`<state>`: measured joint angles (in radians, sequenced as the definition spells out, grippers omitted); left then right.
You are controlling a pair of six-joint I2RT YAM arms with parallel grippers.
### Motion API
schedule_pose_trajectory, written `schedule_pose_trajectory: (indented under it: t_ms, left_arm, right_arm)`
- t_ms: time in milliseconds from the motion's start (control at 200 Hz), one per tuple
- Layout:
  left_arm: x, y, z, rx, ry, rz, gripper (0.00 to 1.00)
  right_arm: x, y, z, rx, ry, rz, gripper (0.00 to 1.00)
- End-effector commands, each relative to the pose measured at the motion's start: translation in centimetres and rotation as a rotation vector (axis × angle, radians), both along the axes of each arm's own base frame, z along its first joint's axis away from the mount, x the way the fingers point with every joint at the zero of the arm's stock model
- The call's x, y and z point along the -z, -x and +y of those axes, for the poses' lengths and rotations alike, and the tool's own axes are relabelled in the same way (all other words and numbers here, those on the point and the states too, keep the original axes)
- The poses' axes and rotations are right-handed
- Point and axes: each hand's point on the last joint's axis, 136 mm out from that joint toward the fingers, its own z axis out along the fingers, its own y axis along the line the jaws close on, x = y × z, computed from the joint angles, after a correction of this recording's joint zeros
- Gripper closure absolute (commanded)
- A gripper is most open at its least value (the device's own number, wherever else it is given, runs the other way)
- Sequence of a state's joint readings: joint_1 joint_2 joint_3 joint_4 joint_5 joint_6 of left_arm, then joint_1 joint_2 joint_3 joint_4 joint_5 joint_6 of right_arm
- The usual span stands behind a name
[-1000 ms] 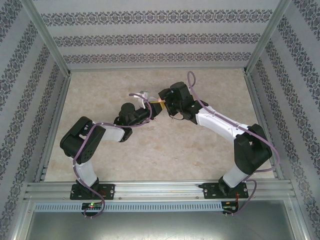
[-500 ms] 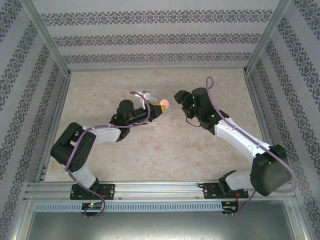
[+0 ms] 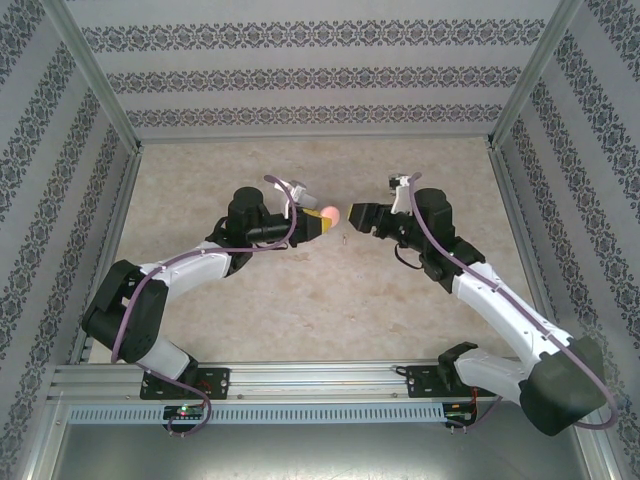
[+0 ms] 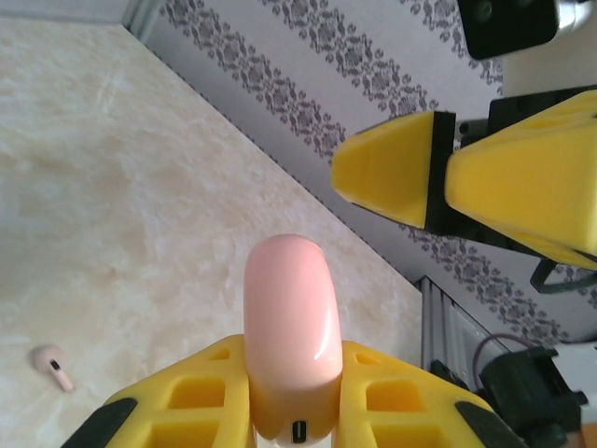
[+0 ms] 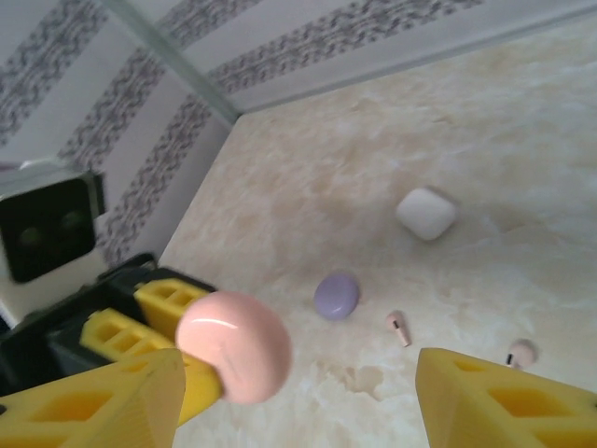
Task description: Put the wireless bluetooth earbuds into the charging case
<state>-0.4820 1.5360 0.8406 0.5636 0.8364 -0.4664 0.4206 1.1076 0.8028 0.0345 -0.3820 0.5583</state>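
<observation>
Charging case [image 4: 289,336], pink, clenched in left hand [image 3: 316,224], right hand [image 3: 362,215] spread open just opposite.

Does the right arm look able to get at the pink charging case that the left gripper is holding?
Probably yes. The right gripper is open and faces the pink charging case with nothing between them. The left gripper clamps only the case's lower end, so its rounded top is free to grasp.

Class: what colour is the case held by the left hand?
The case is pale pink and glossy; it shows best in the left wrist view.
</observation>
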Motion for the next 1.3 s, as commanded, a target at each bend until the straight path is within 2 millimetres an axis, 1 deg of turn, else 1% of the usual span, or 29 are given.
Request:
schedule_pose_trajectory:
  t_ms: [0,120,380,520,565,570,600,749,849,954,1034,1124,1224,1294]
  left_arm:
    - [-1.3,0.9,-0.1,0.077,0.004,-0.038,1.0]
    - [-1.5,1.1,0.0,0.08,0.006,-0.04,1.0]
    - [-1.6,1.3,0.0,0.087,0.009,-0.043,1.0]
    - [-1.9,1.4,0.0,0.092,0.016,-0.052,1.0]
    - [-2.1,1.5,-0.1,0.097,0.018,-0.055,1.0]
    - [-2.1,1.5,0.0,0.097,0.018,-0.056,1.0]
    - [-2.1,1.6,0.0,0.099,0.019,-0.055,1.0]
    - [-2.7,2.1,0.2,0.105,0.024,-0.071,1.0]
    - [-3.2,2.3,0.3,0.104,0.029,-0.085,1.0]
    - [-3.5,2.3,0.4,0.1,0.029,-0.094,1.0]
    - [-3.4,2.3,0.4,0.096,0.027,-0.093,1.0]
    - [-3.3,2.1,0.4,0.093,0.025,-0.095,1.0]
    - [-3.2,2.0,0.3,0.094,0.03,-0.093,1.0]
    - [-3.2,1.9,0.2,0.095,0.036,-0.087,1.0]
  right_arm:
    - [-0.4,1.1,1.6,-0.147,0.013,-0.055,0.34]
    - [0.1,0.9,2.1,-0.156,0.015,-0.042,0.35]
    - [1.0,0.7,3.8,-0.187,0.029,-0.022,0.37]
    - [2.1,0.2,4.2,-0.176,0.049,0.004,0.39]
    - [2.7,-0.1,3.9,-0.16,0.06,0.012,0.4]
    - [2.8,-0.1,3.9,-0.158,0.062,0.014,0.38]
    - [3.2,-0.3,3.6,-0.145,0.068,0.021,0.41]
    - [5.1,-1.1,1.6,-0.073,0.068,0.058,0.45]
    - [6.4,-1.2,0.6,-0.048,0.071,0.088,0.46]
    - [7.1,-1.0,-0.3,-0.022,0.071,0.105,0.46]
    - [6.9,-0.7,-0.9,-0.012,0.058,0.108,0.47]
    - [6.1,0.0,-1.1,-0.018,0.035,0.093,0.46]
    - [4.5,1.0,-0.9,-0.049,-0.004,0.061,0.46]
    - [3.2,1.7,-0.2,-0.096,-0.039,0.042,0.46]
